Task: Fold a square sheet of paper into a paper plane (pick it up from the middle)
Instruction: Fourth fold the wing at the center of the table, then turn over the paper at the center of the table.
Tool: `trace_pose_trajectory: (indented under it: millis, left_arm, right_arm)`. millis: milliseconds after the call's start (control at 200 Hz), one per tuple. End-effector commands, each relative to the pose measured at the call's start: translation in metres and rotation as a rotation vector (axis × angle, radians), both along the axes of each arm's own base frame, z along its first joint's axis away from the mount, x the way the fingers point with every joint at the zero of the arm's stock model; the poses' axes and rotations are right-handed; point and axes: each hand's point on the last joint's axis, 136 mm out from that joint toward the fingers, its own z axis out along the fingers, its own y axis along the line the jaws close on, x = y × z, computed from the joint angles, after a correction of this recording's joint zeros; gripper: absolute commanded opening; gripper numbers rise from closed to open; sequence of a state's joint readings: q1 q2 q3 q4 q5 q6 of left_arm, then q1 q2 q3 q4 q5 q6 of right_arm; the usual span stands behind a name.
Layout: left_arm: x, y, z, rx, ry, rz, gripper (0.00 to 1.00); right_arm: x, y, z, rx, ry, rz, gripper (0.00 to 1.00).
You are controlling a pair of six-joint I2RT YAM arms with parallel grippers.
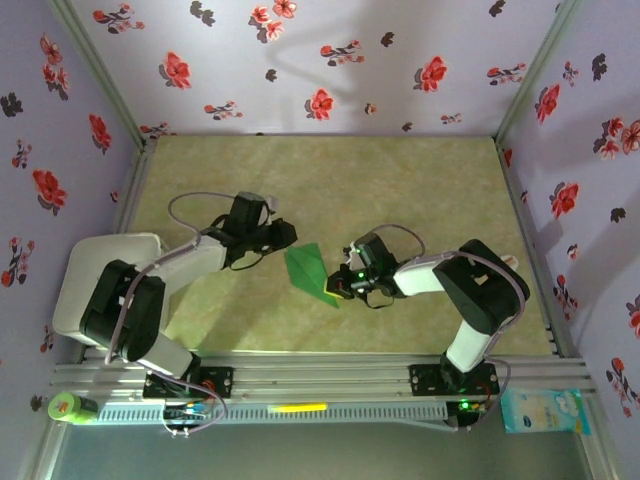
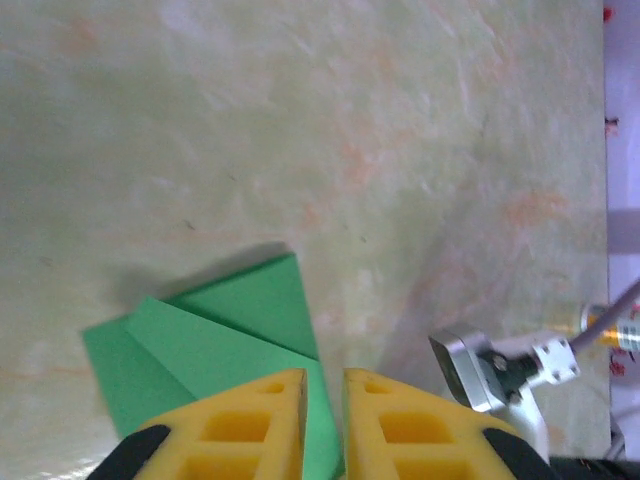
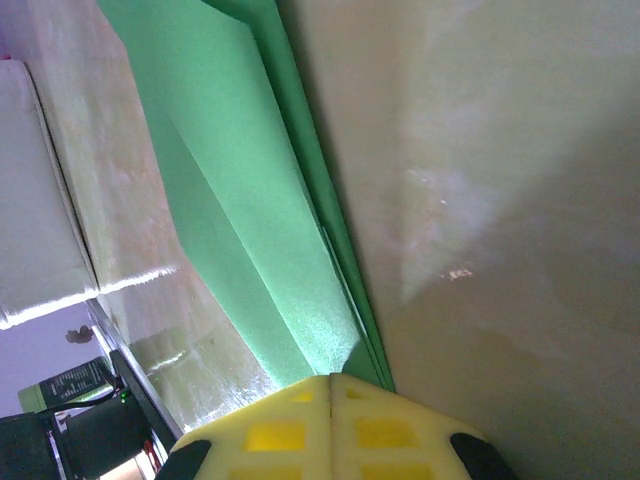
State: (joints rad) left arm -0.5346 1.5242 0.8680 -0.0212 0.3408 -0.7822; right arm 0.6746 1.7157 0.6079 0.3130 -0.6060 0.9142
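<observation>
From above, the green sheet of paper, folded into a pointed shape, lies near the middle of the worktop, between the two arms. The left end effector sits at the sheet's upper-left edge, and the right end effector at its lower-right tip.

At the left wrist, the yellow fingers stand slightly spread with a narrow gap between them. The sheet lies flat on the worktop, with overlapping folded layers, and runs in under the left-hand finger.

At the right wrist, the fingertips are pressed together, resting on the end of the sheet's layered, creased edge. The sheet stretches away from them as a long strip.
</observation>
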Motion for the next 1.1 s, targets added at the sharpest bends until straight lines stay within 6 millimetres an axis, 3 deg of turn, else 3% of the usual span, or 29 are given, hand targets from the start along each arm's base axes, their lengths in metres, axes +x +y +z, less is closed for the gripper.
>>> trace_pose_trajectory:
  millis: [0, 270, 480, 600, 745, 990, 1095]
  left_arm:
    - [-0.011, -0.019, -0.006, 0.01, 0.043, -0.065, 0.17]
    - [-0.026, -0.053, -0.044, 0.047, 0.118, -0.139, 0.15]
    - [-0.032, -0.038, -0.088, 0.169, 0.17, -0.132, 0.13]
    - [-0.034, -0.034, -0.093, 0.178, 0.171, -0.126, 0.13]
    - [-0.036, -0.032, -0.099, 0.185, 0.181, -0.126, 0.13]
    - [-0.037, -0.027, -0.105, 0.182, 0.212, -0.101, 0.13]
    - [-0.037, -0.024, -0.108, 0.163, 0.236, -0.082, 0.12]
  right_arm:
    - [-0.014, -0.021, -0.031, -0.131, 0.089, -0.029, 0.02]
    - [-0.012, -0.018, -0.022, -0.115, 0.069, -0.027, 0.03]
    - [-0.007, -0.011, -0.004, -0.069, 0.035, -0.02, 0.07]
    - [-0.008, -0.014, 0.016, -0.048, 0.004, -0.034, 0.13]
    - [-0.018, -0.029, 0.024, -0.062, 0.008, -0.082, 0.23]
    - [-0.044, -0.051, 0.024, -0.098, 0.075, -0.132, 0.31]
    - [-0.052, -0.051, 0.021, -0.091, 0.118, -0.119, 0.31]
